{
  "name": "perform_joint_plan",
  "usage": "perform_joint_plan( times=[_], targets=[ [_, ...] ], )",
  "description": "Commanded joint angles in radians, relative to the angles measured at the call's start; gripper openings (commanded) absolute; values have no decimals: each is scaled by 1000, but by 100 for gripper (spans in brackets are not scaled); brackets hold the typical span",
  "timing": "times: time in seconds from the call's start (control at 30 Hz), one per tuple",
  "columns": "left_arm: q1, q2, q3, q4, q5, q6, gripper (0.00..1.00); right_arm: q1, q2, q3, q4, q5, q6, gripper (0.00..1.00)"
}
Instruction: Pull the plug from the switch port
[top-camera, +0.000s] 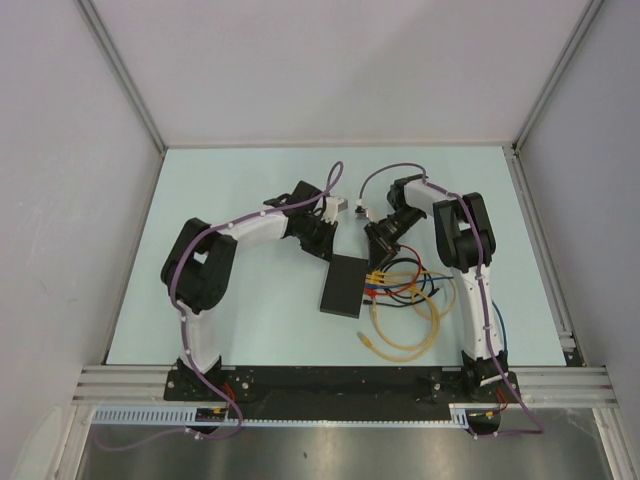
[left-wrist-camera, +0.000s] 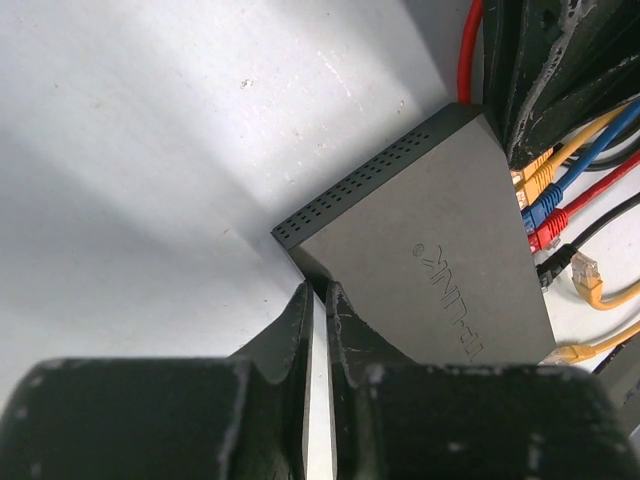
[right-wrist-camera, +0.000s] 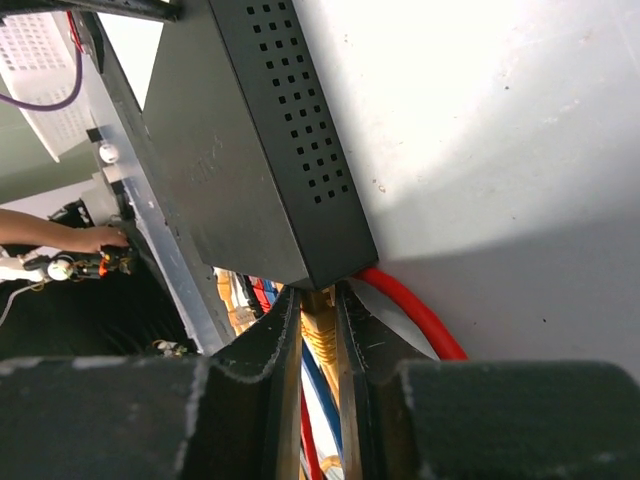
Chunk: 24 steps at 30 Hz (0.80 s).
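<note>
Switch (top-camera: 343, 285): flat on the pale table (top-camera: 230, 200), between the grippers
Right gripper (right-wrist-camera: 318, 296): pinching the yellow plug (right-wrist-camera: 318, 340) at the switch's socket edge
Left gripper (left-wrist-camera: 318, 296): fingers nearly together, empty, by the switch's corner

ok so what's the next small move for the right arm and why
Probably draw the right end effector straight back: it appears closed on the yellow plug, which is seated in the switch, and the left end effector sits at the switch's corner, likely bracing it.
</note>
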Motion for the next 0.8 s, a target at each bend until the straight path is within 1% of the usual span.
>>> perform_joint_plan(
  times=[0.0,0.17,0.23,0.43,0.77],
  targets=[
    [-39,75,2,22,-37,41,8,6,-3,-22,105,203,-89,4],
    [-38,91,16,22,-35,43,7,-3,11,47,23,197,-147,5],
    [-39,94,24,16,-31,46,6,6,8,70,7,222,-161,4],
    [-39,108,36,-2,-8,51,1,-2,22,143,-136,197,-257,4],
    [-39,99,22,14,9,55,0,6,49,127,-152,197,-262,4]
  ],
)
